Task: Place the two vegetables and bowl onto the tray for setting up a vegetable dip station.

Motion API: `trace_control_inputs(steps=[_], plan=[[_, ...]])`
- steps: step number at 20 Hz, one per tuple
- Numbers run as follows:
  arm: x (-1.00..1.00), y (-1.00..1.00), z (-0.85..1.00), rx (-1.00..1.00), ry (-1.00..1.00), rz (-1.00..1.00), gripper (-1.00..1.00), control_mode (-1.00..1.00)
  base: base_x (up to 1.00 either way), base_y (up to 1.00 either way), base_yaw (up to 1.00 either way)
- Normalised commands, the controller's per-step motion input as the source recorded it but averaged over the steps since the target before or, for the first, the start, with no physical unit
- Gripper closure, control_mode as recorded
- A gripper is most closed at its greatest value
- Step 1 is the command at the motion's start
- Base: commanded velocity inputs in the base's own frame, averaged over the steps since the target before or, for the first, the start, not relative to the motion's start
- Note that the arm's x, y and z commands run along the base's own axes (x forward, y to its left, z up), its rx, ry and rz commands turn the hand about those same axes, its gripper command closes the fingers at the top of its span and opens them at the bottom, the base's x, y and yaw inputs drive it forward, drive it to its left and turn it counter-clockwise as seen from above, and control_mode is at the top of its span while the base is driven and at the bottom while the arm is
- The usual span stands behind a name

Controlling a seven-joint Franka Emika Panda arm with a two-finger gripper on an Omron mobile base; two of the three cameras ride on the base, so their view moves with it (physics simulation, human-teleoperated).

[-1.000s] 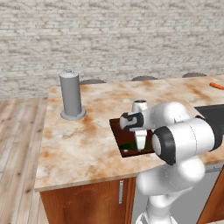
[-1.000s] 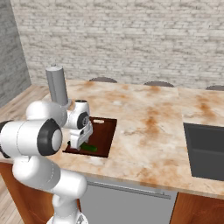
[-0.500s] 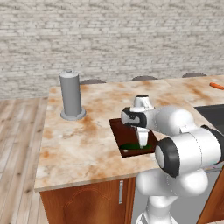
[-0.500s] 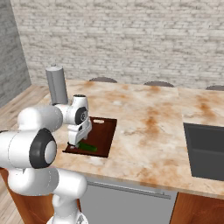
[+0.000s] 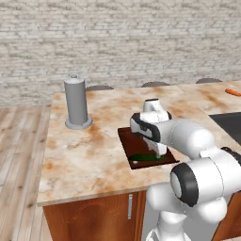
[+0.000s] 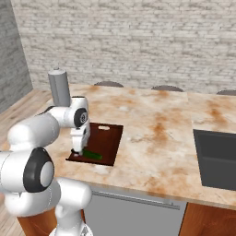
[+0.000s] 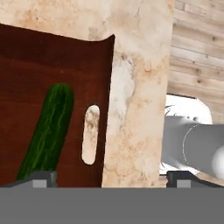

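No words or labels can be read on anything here.

The tray (image 5: 149,151) is a dark red-brown wooden board that lies flat on the marble worktop (image 5: 94,146), close to its front edge. The green vegetable (image 7: 47,132) lies on the tray, right beside the small slot handle (image 7: 90,134) at the short end nearest the robot. In the right base view the green vegetable (image 6: 92,155) sits on the front part of the tray (image 6: 103,140).

The gripper (image 6: 77,150) points down over that end of the tray. Its fingers are spread wide and hold nothing. In the hand view the two dark fingertips (image 7: 43,178) stand far apart, and the vegetable lies just past the left one, touching neither.

A second ago the arm's elbow was held higher. Now the hand has risen a little and turned, still over the same end of the tray. The vegetable lies in the same spot on the board.

The carrot (image 5: 232,92) is a small orange shape far off at the right edge of the left base view, partly cut off. A tall grey cylinder (image 5: 76,103) stands on the worktop, well apart from the tray. In the left base view the arm hides part of the tray, but most of the vegetable shows.
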Motion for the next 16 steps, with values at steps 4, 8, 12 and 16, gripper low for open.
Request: trace_control_inputs(steps=[4,8,12,16], plan=[[-0.36,-0.07,0.20,0.00,0.00,0.53,-1.00,-1.00,0.00,0.00,0.00],[-0.35,-0.07,0.19,0.00,0.00,0.46,-1.00,-1.00,0.00,0.00,0.00],[-0.34,-0.08,0.21,0.00,0.00,0.39,-1.00,-1.00,0.00,0.00,0.00],[-0.24,-0.11,0.32,0.00,-0.03,0.25,-1.00,-1.00,0.00,0.00,0.00]])
